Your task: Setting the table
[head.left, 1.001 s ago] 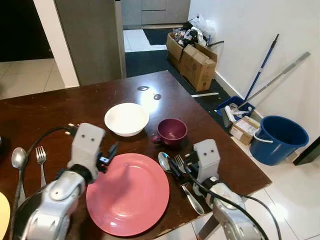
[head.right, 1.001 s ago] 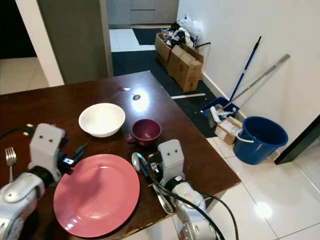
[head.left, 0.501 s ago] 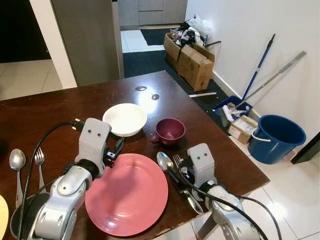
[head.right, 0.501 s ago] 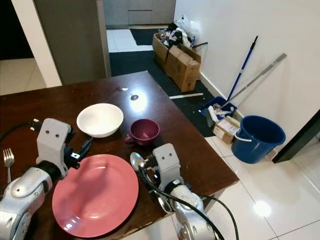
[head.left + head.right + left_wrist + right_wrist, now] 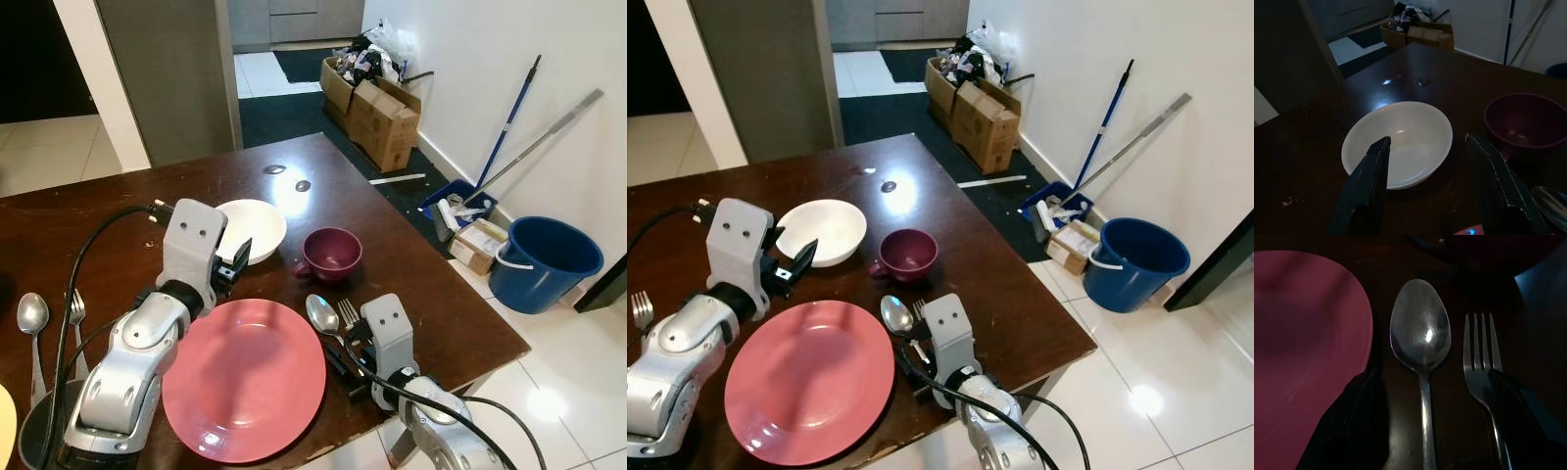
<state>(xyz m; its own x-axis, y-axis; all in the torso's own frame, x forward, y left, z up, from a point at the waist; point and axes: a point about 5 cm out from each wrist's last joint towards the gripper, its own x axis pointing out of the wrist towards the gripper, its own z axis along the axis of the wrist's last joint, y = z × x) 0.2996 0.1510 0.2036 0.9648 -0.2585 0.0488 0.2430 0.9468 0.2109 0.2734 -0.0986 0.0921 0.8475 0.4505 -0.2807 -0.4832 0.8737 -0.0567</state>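
Two grippers over the table (image 5: 118,211): left gripper (image 5: 1425,161), fingers spread, faces the white bowl (image 5: 1398,142); right gripper (image 5: 1425,396), fingers spread, straddles the spoon (image 5: 1421,340) beside the fork (image 5: 1480,357).

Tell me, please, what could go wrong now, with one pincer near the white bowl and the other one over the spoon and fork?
1. The left pincer is open and aimed at the white bowl; closing on its rim could tip it or push it into the purple cup beside it.
2. The right pincer straddles the spoon, with the fork and pink plate close alongside; it might drag the fork askew.
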